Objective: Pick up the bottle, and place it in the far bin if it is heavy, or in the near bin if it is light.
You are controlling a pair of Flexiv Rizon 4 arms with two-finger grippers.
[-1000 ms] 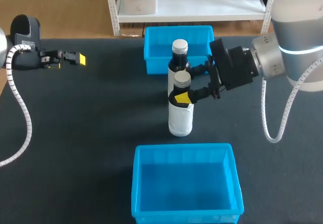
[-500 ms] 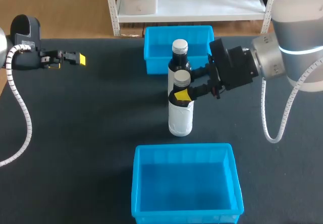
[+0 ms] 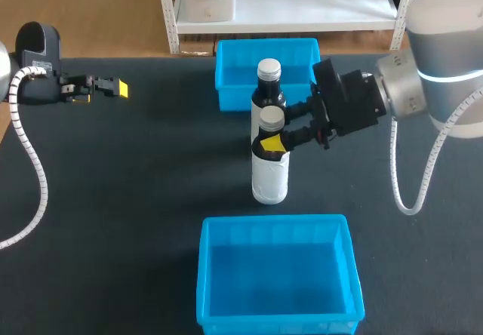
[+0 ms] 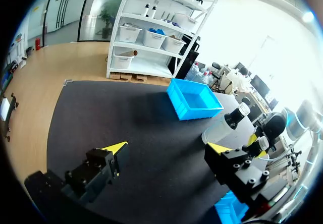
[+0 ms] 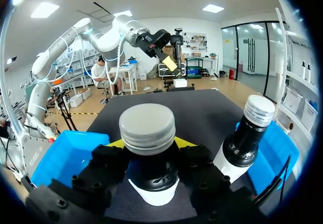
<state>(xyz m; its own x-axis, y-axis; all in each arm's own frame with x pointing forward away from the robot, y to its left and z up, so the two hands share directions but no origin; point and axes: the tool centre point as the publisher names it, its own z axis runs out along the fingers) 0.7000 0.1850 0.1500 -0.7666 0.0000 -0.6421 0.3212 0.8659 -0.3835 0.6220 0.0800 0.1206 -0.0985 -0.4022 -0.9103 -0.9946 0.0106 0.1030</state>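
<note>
The counter (image 3: 136,184) is covered in black, and all the task's things stand near its middle line. At the left side the left claw (image 4: 166,148) hangs over bare counter, well apart from everything. Its two fingers are spread wide and nothing is between them, so this arm seems to have no part in the present step.

In the middle, the far bin (image 3: 230,71) and the near bin (image 3: 219,275) are both blue, and neither has a bottle inside. Between them stands the bottle (image 3: 270,173), upright, with a white label and a silver cap, its base on the counter. A second bottle (image 3: 269,78) of the same kind stands just behind it, close to the front wall of the far bin.

From the right comes the right arm. The right claw (image 3: 283,131) is at the neck of the bottle, under the cap. In the right wrist view its fingers press on the neck from the two sides, so it appears closed on it.

By this, the grasp looks done and the lifting is not yet done. What is left is to raise the bottle, to judge if it is heavy or light, and to put it into the proper bin. The pictures do not tell the weight.
</note>
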